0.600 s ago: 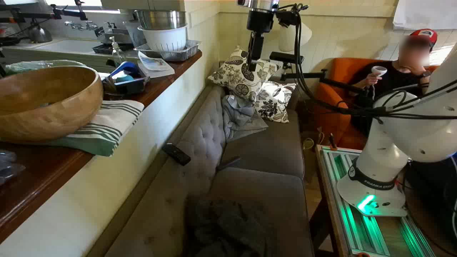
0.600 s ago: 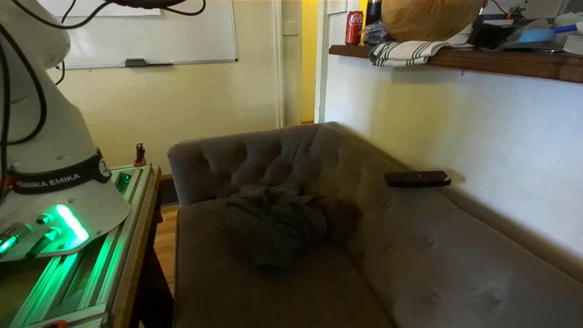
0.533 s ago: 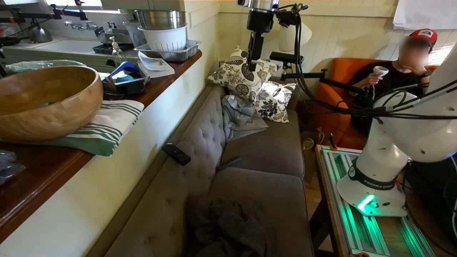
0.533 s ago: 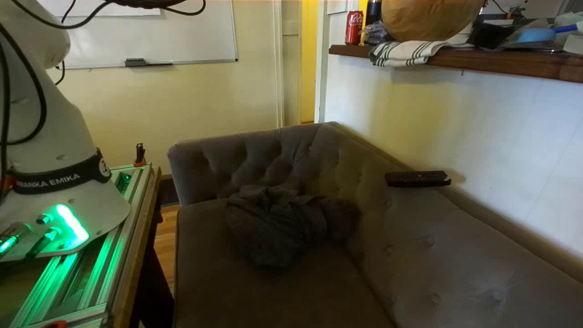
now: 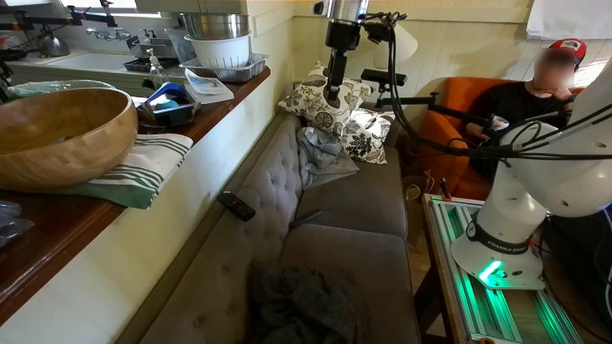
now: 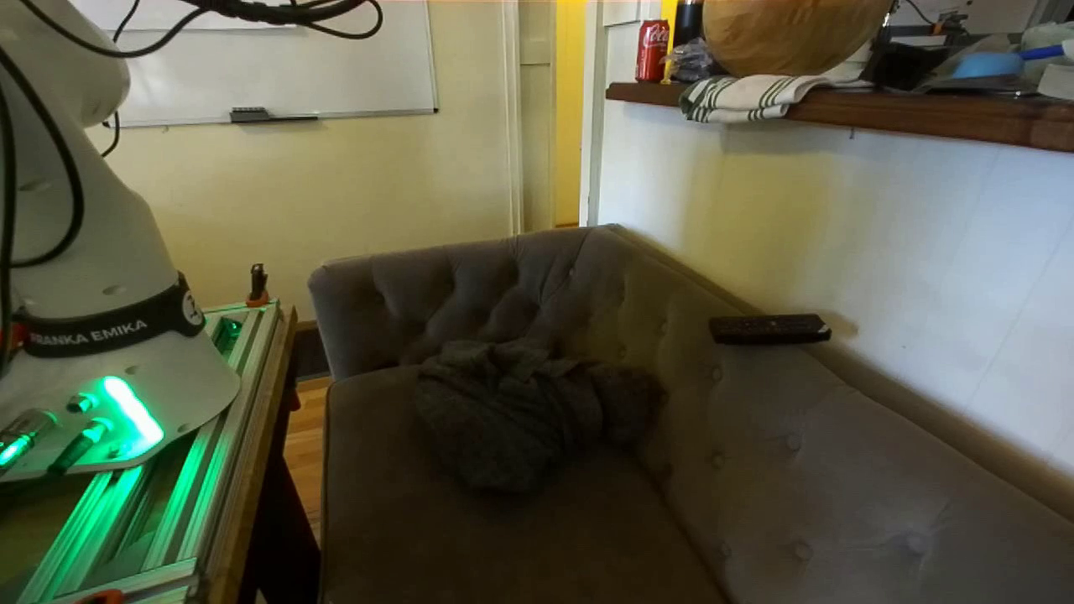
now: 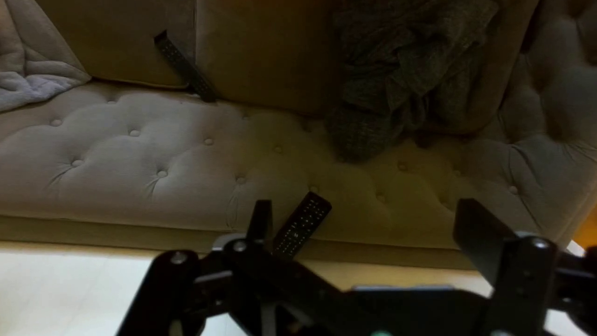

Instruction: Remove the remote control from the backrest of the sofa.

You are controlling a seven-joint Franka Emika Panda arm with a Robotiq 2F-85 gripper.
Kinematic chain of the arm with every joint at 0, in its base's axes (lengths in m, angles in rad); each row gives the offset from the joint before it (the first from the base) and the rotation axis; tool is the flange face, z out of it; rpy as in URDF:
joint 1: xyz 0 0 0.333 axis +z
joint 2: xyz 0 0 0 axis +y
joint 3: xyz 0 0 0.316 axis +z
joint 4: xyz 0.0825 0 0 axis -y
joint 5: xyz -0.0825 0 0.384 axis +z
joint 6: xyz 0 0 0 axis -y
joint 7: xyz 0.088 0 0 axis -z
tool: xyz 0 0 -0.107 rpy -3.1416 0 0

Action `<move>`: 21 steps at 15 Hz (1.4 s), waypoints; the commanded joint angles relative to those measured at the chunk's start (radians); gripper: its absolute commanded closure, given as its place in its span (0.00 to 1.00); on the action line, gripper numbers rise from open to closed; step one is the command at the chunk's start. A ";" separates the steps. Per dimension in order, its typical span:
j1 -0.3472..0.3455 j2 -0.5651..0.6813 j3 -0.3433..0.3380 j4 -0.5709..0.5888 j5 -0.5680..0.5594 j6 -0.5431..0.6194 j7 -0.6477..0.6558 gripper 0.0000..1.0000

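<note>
The black remote control (image 5: 236, 206) lies on top of the grey-brown tufted backrest (image 5: 272, 184) of the sofa (image 5: 356, 205). It also shows on the backrest in an exterior view (image 6: 770, 329). In the wrist view the remote (image 7: 304, 223) lies slanted near the left finger, its lower end hidden behind that finger. My gripper (image 7: 364, 205) is open, with nothing between its fingers. In an exterior view the gripper (image 5: 333, 91) hangs high above the sofa, well apart from the remote. A second black remote (image 7: 184, 67) lies on the seat against the backrest.
A dark crumpled blanket (image 6: 520, 411) lies on the seat. A grey cloth (image 5: 322, 155) and patterned pillows (image 5: 330, 102) are at the sofa's far end. A wooden ledge (image 5: 239, 100) with a wooden bowl (image 5: 67, 143) runs above the backrest. A person sits in an orange armchair (image 5: 442, 129).
In an exterior view my gripper has moved slightly left and down, and the arm's cables have shifted with it. The seated person's hand with the white controller has lowered. The remotes have not moved.
</note>
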 commanded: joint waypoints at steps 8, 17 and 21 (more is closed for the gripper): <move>-0.082 0.209 0.065 -0.076 -0.025 0.410 0.099 0.00; -0.085 0.272 0.082 -0.034 -0.023 0.412 0.140 0.00; -0.072 0.445 0.125 0.084 -0.021 0.430 0.258 0.00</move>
